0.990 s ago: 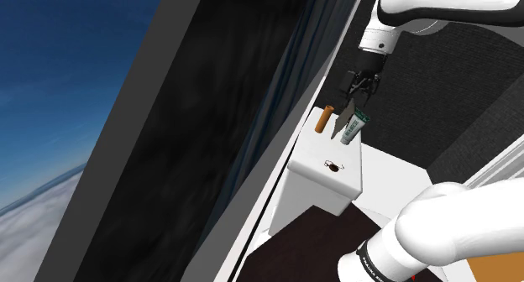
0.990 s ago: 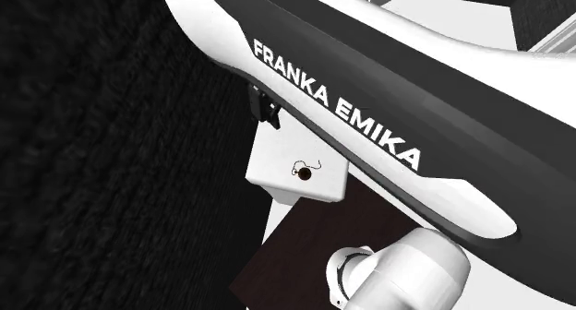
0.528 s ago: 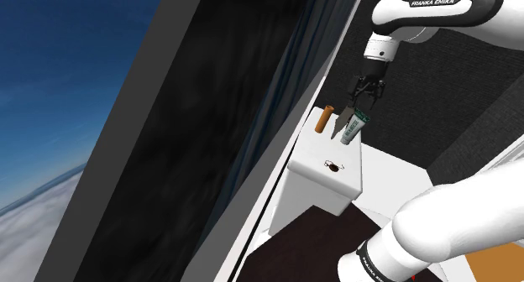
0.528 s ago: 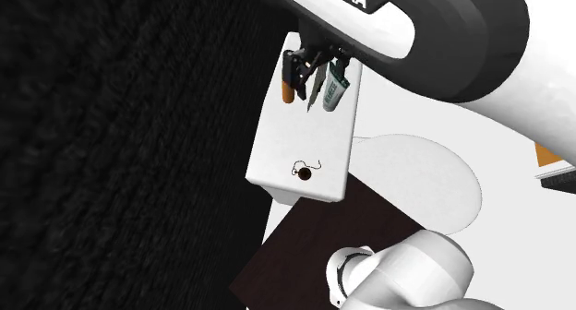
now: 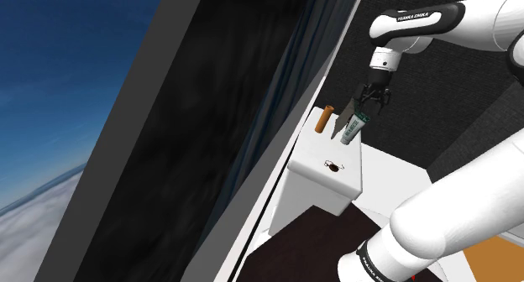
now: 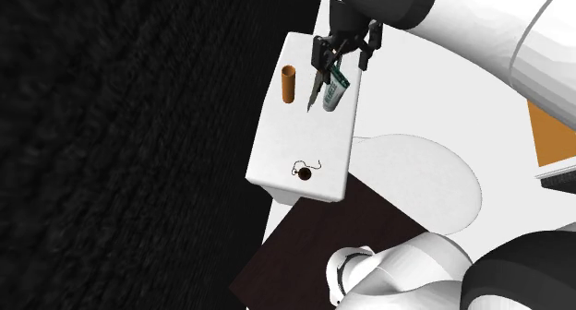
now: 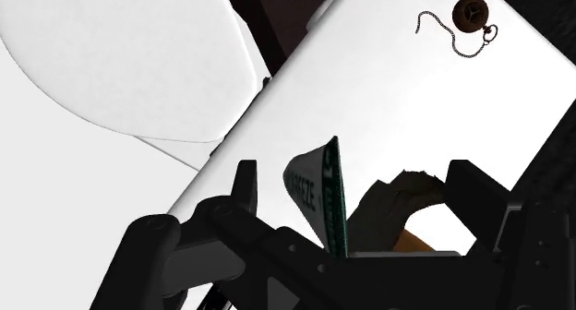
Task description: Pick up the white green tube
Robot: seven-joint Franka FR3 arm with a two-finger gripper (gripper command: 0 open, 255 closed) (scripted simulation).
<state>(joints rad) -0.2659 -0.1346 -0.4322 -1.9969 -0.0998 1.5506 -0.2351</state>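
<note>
white tabletop (image 6: 294,137) beside a dark textured wall carries the white green tube (image 6: 334,94) at its end farthest from the stand, near an orange cylinder (image 6: 288,84). the end effector (image 6: 343,59) hovers over the tube, released, fingers straddling it without touching. the approach looks almost complete. next, i judge, comes a short descent, then a squeeze.

A white cabinet (image 5: 319,192) stands beside a dark textured wall (image 6: 120,142).
</note>
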